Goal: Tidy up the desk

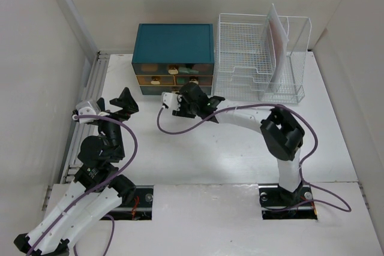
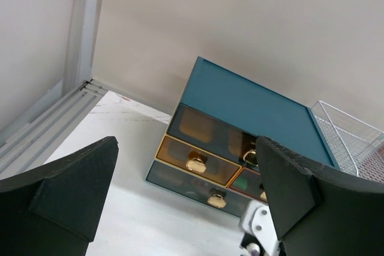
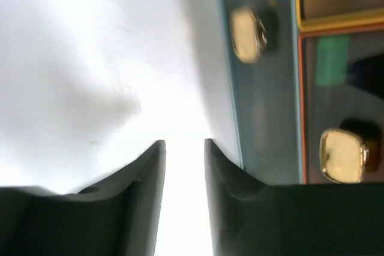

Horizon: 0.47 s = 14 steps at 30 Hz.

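The white desk (image 1: 198, 160) holds a teal drawer box (image 1: 173, 46) at the back centre. My left gripper (image 1: 114, 103) is wide open and empty, raised left of the box, which shows ahead in the left wrist view (image 2: 252, 97). My right gripper (image 1: 195, 91) is a little above the desk, just in front of the box's drawers. In the right wrist view its fingers (image 3: 150, 172) stand a narrow gap apart with nothing between them, over bare desk (image 3: 90, 58). The drawer fronts with gold knobs (image 3: 343, 155) are just to their right.
A white wire rack (image 1: 261, 58) stands right of the drawer box with an upright pale sheet (image 1: 277, 37) in it. Walls close in the left, back and right sides. A purple cable (image 1: 180, 129) hangs from the right wrist.
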Tool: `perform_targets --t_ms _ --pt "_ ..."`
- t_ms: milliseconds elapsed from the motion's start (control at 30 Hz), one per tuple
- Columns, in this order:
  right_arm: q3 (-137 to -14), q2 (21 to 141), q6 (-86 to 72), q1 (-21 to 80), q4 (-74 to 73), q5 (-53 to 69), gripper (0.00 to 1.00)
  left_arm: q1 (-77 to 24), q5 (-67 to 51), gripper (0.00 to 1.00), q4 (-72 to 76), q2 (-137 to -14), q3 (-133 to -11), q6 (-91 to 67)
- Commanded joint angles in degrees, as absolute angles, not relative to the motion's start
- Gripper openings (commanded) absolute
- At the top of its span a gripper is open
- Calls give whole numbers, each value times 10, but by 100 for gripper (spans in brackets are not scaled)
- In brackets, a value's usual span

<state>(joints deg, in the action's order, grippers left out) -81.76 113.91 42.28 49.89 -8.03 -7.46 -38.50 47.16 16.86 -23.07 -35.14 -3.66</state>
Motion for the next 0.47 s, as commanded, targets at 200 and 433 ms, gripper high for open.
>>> perform_targets --t_ms 200,433 --pt "-890 1088 335 504 -238 56 100 -384 469 100 195 -230 -345 -22" --pt "-789 974 321 504 -168 29 100 -384 469 100 195 -236 -345 -22"
